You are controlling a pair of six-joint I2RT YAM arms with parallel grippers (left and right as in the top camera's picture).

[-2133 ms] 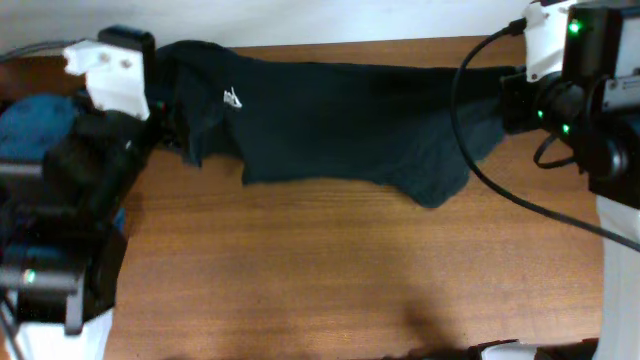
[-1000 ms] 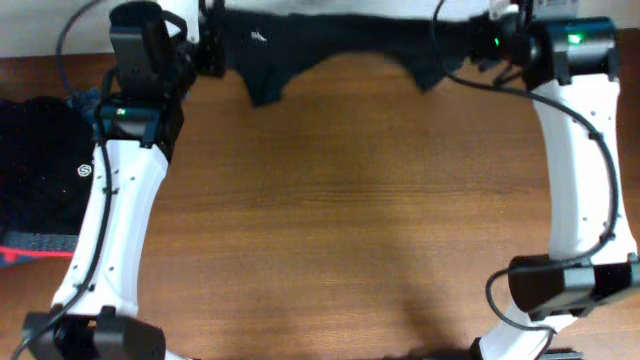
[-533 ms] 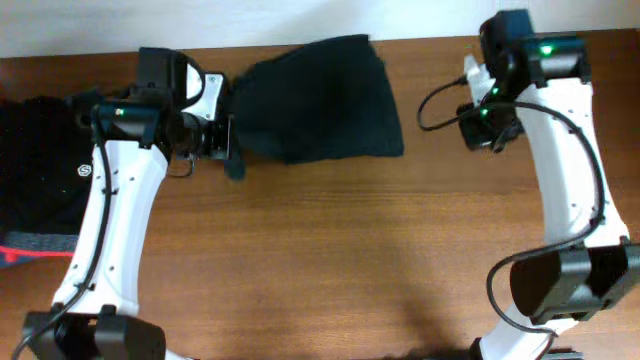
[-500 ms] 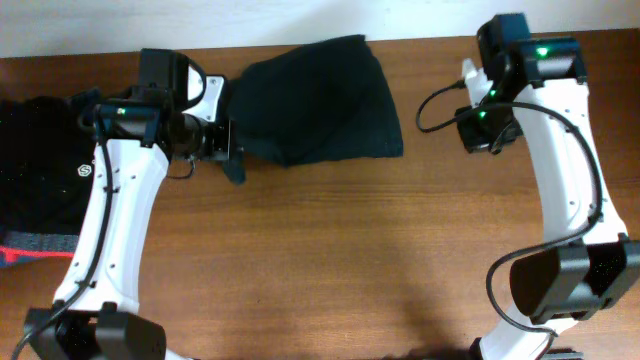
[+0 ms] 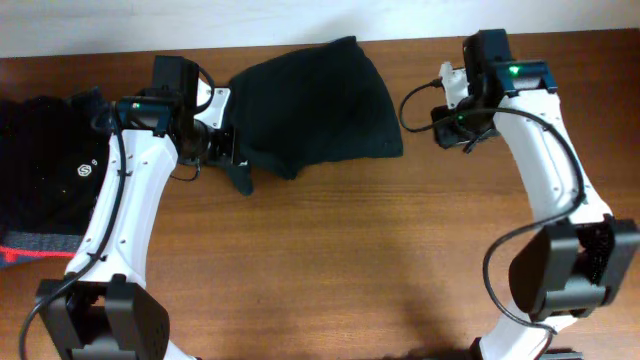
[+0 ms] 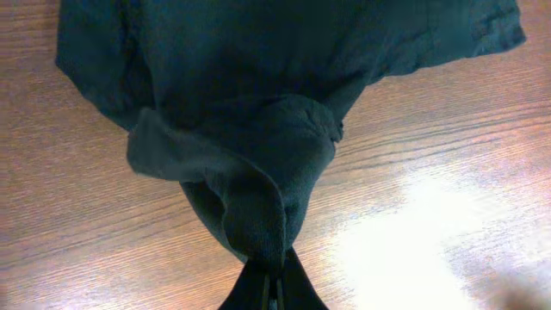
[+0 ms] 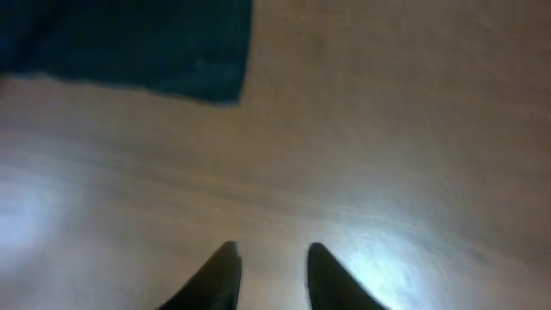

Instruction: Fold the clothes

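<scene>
The black T-shirt (image 5: 320, 100) lies doubled over on the wooden table at the back centre. My left gripper (image 5: 226, 150) is at its left lower corner, shut on a bunched fold of the fabric. In the left wrist view the shirt (image 6: 250, 112) narrows into the pinch of the left gripper (image 6: 274, 277). My right gripper (image 5: 438, 127) hovers just right of the shirt's right edge, apart from it. In the right wrist view the right gripper (image 7: 271, 256) is open with bare table between its fingers, and a shirt corner (image 7: 129, 43) shows at the upper left.
A second black garment with a round white emblem (image 5: 50, 180) lies at the table's left edge, with a red and grey strip (image 5: 30, 245) below it. Bare wooden table (image 5: 330, 260) stretches across the front.
The shirt, stretched between both grippers a second ago, now lies doubled on the table. The right gripper has opened, let go and moved to the left. The left still grips.
</scene>
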